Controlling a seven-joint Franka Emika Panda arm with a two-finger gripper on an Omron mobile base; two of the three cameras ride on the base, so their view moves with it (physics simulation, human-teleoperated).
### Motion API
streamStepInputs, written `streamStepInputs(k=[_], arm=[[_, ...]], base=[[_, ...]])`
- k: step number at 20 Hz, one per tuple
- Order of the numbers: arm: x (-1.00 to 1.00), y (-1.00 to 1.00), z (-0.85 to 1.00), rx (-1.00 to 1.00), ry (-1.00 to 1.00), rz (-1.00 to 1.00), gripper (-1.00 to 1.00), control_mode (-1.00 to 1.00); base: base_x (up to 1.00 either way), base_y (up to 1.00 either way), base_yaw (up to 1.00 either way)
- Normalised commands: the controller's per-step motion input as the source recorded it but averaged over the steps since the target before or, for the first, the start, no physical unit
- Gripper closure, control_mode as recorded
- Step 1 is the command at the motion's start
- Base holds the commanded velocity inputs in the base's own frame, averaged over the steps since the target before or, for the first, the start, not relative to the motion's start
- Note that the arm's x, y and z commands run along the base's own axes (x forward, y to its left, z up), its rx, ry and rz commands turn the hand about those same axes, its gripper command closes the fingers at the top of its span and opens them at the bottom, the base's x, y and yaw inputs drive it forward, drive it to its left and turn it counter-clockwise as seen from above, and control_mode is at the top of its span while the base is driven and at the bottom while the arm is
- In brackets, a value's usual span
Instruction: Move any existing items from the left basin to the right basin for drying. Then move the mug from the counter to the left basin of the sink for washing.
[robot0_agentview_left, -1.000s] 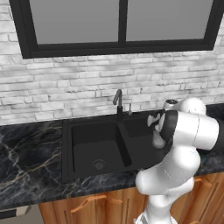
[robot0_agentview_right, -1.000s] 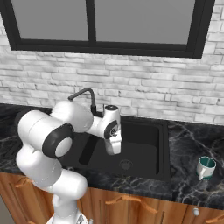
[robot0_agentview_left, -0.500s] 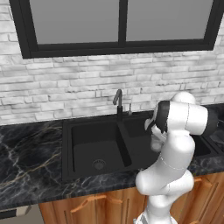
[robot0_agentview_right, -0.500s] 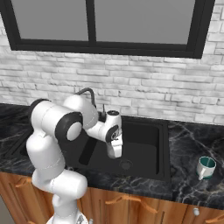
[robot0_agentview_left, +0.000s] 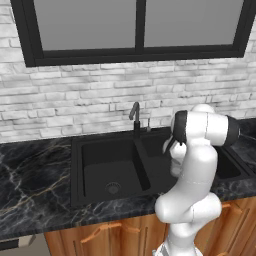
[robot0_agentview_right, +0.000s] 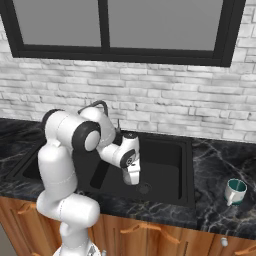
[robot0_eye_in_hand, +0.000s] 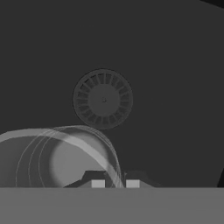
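Down in the right basin now, gripper low over the matte black floor. Clamped on the cup: fingertips pinched close together across its thin translucent rim, wall caught between them. Pale tumbler hanging to the left of the jaws in the hand view, mouth facing the camera, long axis running on toward the basin floor. Straight ahead of the hand, the round drain, just past the cup's rim, so a drop from here looks likely to land beside the drain, not on it.

Seen from the right base view, wrist tucked down inside the right half, past the central divider, near the front wall of the sink. Left basin bare in the left base view, silver drain showing, nothing left in it.

Out on the counter, near its front right edge, the mug, upright, teal inside showing, well apart from the hand. First half close to done by the look of it; release still to come, then a long reach right for the mug.
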Motion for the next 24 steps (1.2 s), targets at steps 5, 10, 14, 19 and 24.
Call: streamStepInputs(k=[5,10,14,19,24], arm=[[0.08,0.0,-0.33,0.0,0.0,0.01,1.0,-1.0],[0.12,0.0,-0.32,0.0,0.0,0.0,1.0,-1.0],[0.16,0.0,-0.32,0.0,0.0,0.0,1.0,-1.0],[0.17,0.0,-0.33,0.0,0.01,0.0,-1.0,-1.0],[0.01,0.0,-0.1,0.01,0.0,0.0,-1.0,-1.0]], base=[[0.0,0.0,0.0],[0.0,0.0,0.0],[0.0,0.0,0.0],[0.0,0.0,0.0],[0.0,0.0,0.0]])
